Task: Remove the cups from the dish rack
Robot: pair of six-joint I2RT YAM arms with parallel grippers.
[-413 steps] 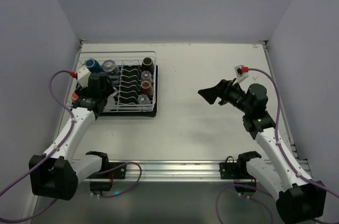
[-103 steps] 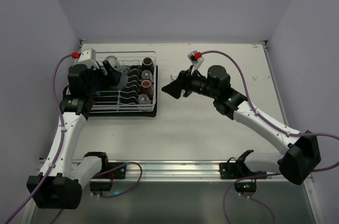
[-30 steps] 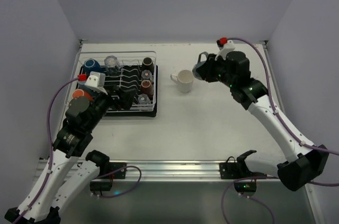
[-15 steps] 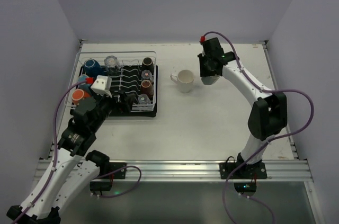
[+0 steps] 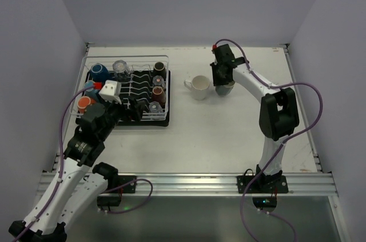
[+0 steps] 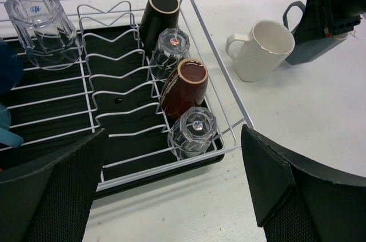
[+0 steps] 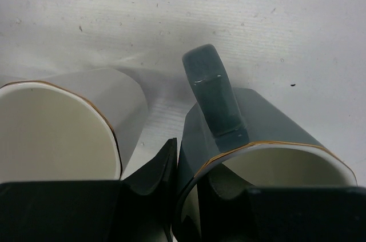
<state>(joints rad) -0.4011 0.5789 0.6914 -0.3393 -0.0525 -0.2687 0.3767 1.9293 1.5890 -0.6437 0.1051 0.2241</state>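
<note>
The dish rack (image 5: pixel 166 117) (image 6: pixel 214 90) stands at the left with several cups in it: clear tumblers (image 6: pixel 193 131) (image 6: pixel 39 22), dark brown cups (image 6: pixel 184 84) (image 6: pixel 157 16), a dark blue mug (image 5: pixel 99 71) and an orange mug (image 5: pixel 84 103). A cream mug (image 5: pixel 200 87) (image 7: pixel 63 127) stands on the table to the rack's right. Just right of it is a grey mug (image 5: pixel 227 90) (image 7: pixel 269 133), tilted just over the table. My right gripper (image 5: pixel 222 83) (image 7: pixel 191 187) is shut on its wall, one finger inside and one outside. My left gripper (image 5: pixel 135 108) (image 6: pixel 177 196) hangs open above the rack's near edge, holding nothing.
White walls close the table at the back and on both sides. My right arm arches over the table's right half. A black tray (image 6: pixel 166 170) lies under the rack. The metal rail (image 5: pixel 189 183) with both arm bases runs along the near edge.
My right gripper has come down with the grey mug beside the cream mug. My left arm has moved up and turned over the rack's near edge.
</note>
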